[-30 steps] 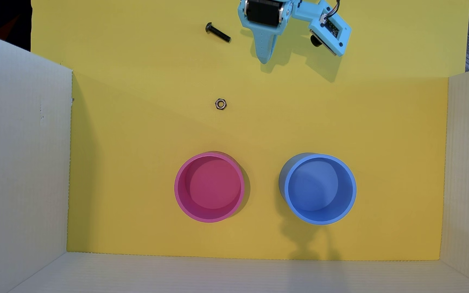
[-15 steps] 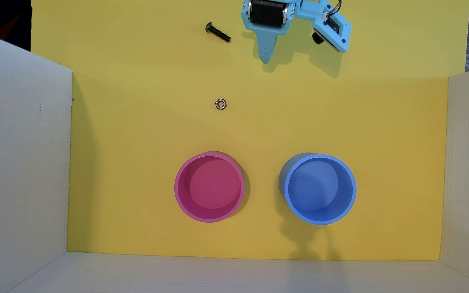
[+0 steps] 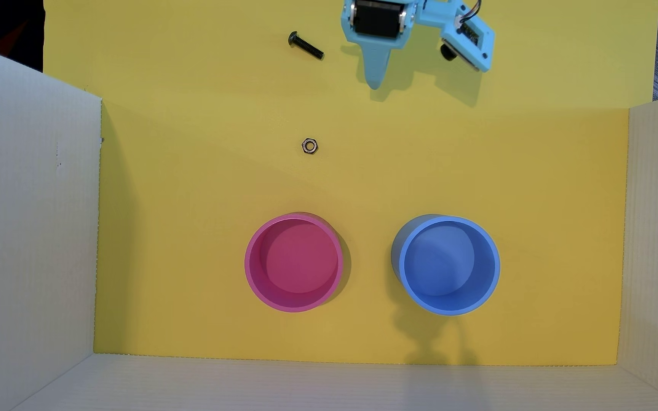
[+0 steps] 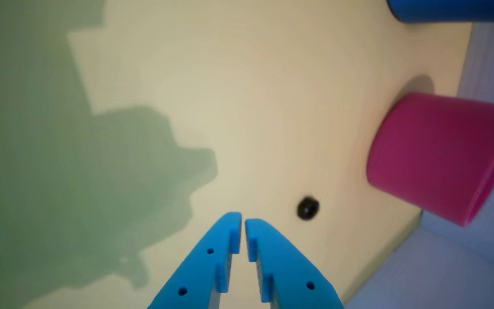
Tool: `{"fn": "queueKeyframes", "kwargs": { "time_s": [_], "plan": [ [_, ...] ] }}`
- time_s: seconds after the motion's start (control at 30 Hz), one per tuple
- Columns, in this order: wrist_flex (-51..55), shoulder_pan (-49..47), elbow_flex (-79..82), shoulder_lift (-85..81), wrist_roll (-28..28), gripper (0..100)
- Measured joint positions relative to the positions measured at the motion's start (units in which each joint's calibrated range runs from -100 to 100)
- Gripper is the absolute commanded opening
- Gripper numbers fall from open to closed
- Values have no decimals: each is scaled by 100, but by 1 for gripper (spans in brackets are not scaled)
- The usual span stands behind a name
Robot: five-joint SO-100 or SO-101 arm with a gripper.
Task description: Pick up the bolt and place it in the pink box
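In the wrist view the tool [image 4: 243, 223] fills the near edge, its two light blue fingers pressed almost together with only a thin slit between the tips and nothing held in them. Just beyond the tips, slightly to the right, a small dark ring lies on the worktop [image 4: 238, 107]; it is blurred, but it looks like the hex nut [image 4: 308, 208] rather than the bolt. Farther right the pink box [image 4: 440, 156] shows its side wall, and the blue box [image 4: 453, 9] peeks in at the far top edge.

In the overhead view the tool sits at the top edge, and the bolt [image 3: 306, 46] lies just to its left on the yellow worktop, apart from it and untouched. The bolt is small and black, with a rounded head pointing up-left and a threaded shaft running down-right, lying flat. The nut rests lower, between the bolt and the pink box, which stands upright and empty well below, left of the blue box.

By my reading, nothing is done yet: reaching, grasping, carrying and dropping all remain.
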Motion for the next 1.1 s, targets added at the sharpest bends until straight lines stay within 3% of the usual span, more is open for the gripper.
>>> {"fn": "queueKeyframes", "kwargs": {
  "time_s": [0.23, 0.73, 1.1],
  "plan": [
    [0, 496, -1423, 8, 0, 2],
    [137, 773, -1505, 8, 0, 2],
    [137, 2180, -1505, 8, 34, 2]
  ]
}}
